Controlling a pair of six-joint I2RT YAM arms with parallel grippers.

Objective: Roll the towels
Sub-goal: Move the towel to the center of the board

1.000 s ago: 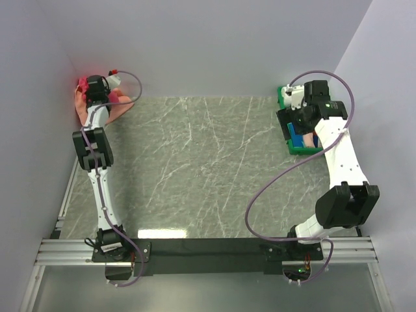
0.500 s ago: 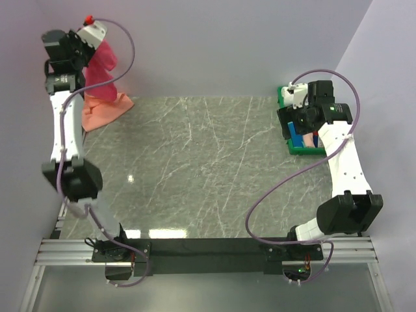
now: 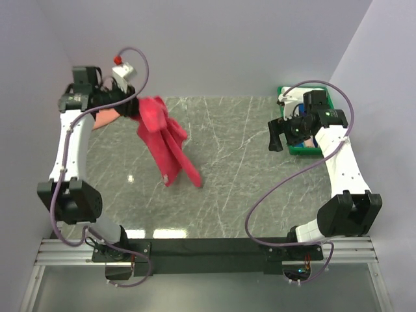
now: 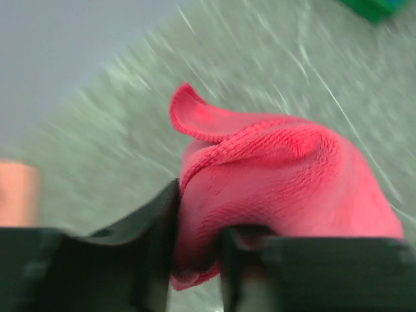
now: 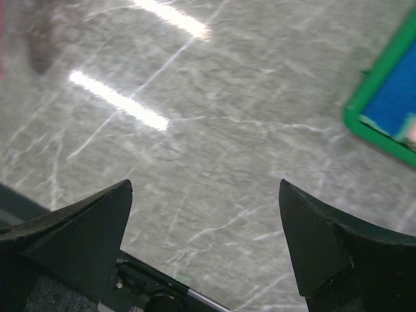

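Note:
A crimson pink towel (image 3: 166, 140) streams down and to the right from my left gripper (image 3: 133, 107), high over the table's back left. In the left wrist view the cloth (image 4: 279, 175) fills the narrow gap between the two fingers of that gripper (image 4: 198, 253), which is slightly open. A salmon orange towel (image 3: 104, 117) lies crumpled in the back left corner, behind the left arm. My right gripper (image 3: 276, 136) hovers wide open just left of the green tray, with only bare table between its fingers (image 5: 84, 227).
The green tray (image 3: 302, 151) stands at the back right against the wall, half hidden by the right arm; a blue towel (image 5: 393, 97) lies in it. Walls close the table at the back and on both sides.
My left arm lifted the pink towel off the corner pile, then swung it right over the table. My right gripper moved left, off the tray.

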